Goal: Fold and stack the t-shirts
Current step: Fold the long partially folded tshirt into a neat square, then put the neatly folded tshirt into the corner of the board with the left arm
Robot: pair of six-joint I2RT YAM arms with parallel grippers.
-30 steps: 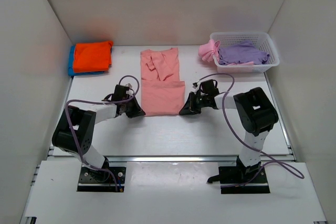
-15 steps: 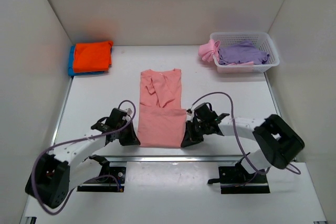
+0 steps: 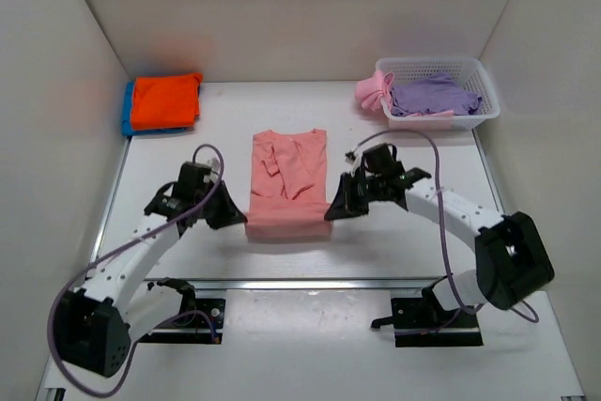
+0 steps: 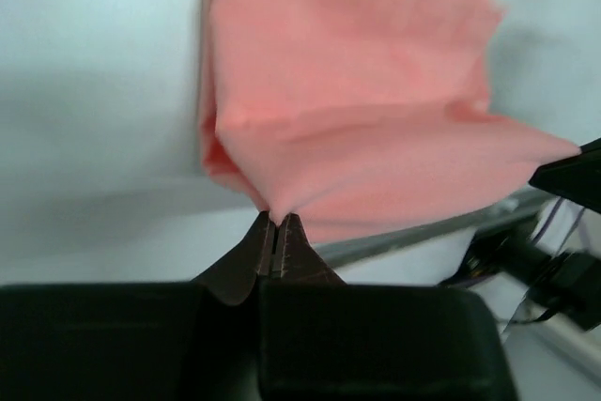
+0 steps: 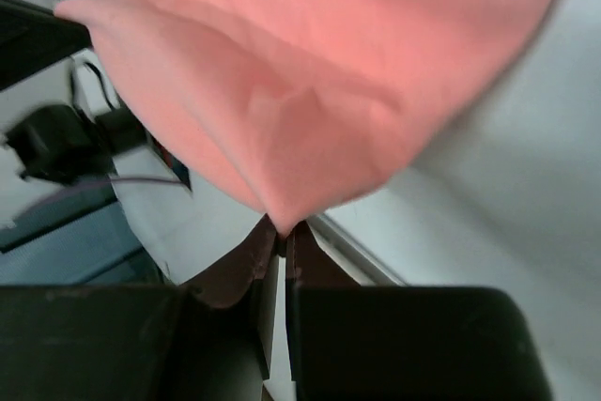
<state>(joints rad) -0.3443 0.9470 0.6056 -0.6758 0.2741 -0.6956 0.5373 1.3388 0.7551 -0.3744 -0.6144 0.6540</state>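
left hand (image 3: 235, 216) pinching salmon t-shirt (image 3: 286, 185) near-left corner | right hand (image 3: 335, 210) pinching near-right corner | cloth spans between

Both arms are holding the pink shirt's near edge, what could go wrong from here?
1. The left gripper and right gripper pinch only corners of the salmon-pink t-shirt, at their very tips; a corner could slip out mid-fold.
2. Its far part looks rumpled, so the fold may land crooked.

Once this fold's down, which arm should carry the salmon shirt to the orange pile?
Left, probably. The orange pile sits far left, on the side of the left hand. The right hand would have to reach across the salmon shirt. Both hands are shut on its near corners.
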